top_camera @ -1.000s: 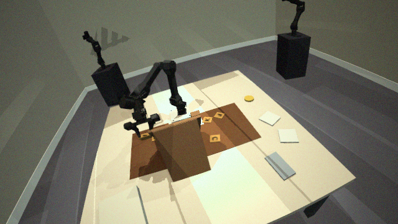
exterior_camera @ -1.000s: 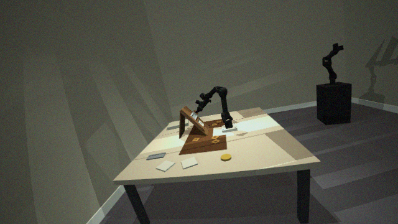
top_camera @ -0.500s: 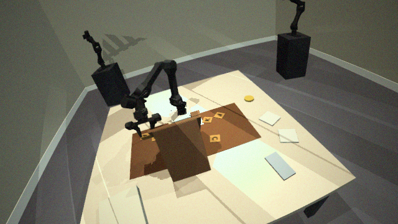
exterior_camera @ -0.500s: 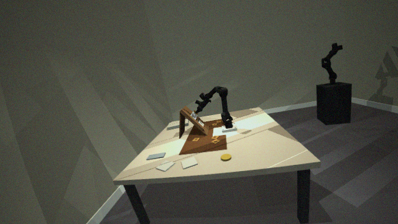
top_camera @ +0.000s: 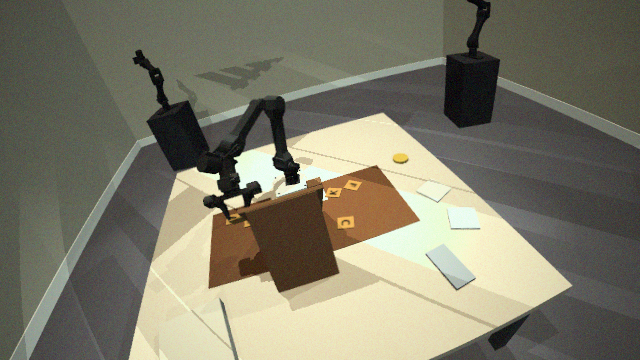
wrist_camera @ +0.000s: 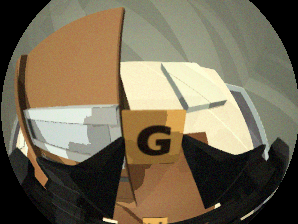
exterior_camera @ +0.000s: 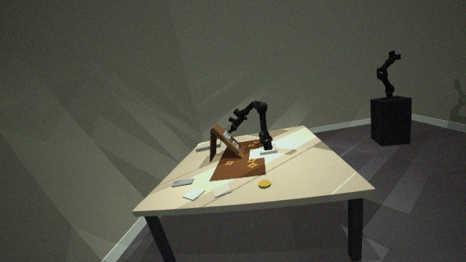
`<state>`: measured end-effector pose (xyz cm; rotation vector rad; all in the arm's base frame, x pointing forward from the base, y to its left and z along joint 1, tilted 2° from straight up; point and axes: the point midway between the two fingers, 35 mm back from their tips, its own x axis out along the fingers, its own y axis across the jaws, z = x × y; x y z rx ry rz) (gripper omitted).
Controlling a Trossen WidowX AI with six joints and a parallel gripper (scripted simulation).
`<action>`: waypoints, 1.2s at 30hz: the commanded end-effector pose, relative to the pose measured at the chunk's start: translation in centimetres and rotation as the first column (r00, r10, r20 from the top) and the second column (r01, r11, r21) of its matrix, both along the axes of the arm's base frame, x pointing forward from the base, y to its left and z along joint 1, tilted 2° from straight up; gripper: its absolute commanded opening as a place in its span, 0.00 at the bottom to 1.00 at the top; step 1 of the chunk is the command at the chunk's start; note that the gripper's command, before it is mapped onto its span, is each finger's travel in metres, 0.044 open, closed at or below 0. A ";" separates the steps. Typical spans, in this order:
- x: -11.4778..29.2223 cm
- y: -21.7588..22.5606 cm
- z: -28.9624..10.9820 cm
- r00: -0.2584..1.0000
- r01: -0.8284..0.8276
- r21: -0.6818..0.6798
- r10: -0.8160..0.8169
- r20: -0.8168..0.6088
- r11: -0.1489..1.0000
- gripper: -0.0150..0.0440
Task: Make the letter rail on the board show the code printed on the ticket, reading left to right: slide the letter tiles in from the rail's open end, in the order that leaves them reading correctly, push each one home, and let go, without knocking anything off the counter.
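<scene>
My gripper [top_camera: 238, 211] [exterior_camera: 230, 131] [wrist_camera: 154, 140] is shut on an orange tile marked G, its fingers on the tile's left and right edges in the wrist view. The G tile [wrist_camera: 171, 118] stands upright and reads upright, beside the right end of the pale rail [wrist_camera: 60, 134] on the tilted brown board [top_camera: 295, 240] [wrist_camera: 75, 75]. No letters show in the visible part of the rail. A tile like a C [top_camera: 345, 222] [exterior_camera: 228, 163], one like an X [top_camera: 334, 192] and an unreadable one [top_camera: 353, 185] lie on the mat. Another tile [wrist_camera: 155, 220] is partly visible below. The ticket's code is not readable.
The brown mat [top_camera: 385, 200] [exterior_camera: 222, 175] lies under the board. A yellow disc [top_camera: 400, 158] [exterior_camera: 264, 184], two pale squares [top_camera: 433, 191] [top_camera: 464, 218] and a grey slab [top_camera: 450, 266] [exterior_camera: 183, 183] lie on the counter. A thin-edged panel [top_camera: 227, 327] is near the front left.
</scene>
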<state>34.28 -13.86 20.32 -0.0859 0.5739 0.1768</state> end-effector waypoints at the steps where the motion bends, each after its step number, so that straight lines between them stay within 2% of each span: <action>1: -0.1 0.2 0.2 1.000 0.005 -0.003 -0.005 0.004 1.000 0.25; 36: -0.5 2.0 0.1 1.000 0.005 -0.002 -0.005 0.004 1.000 0.25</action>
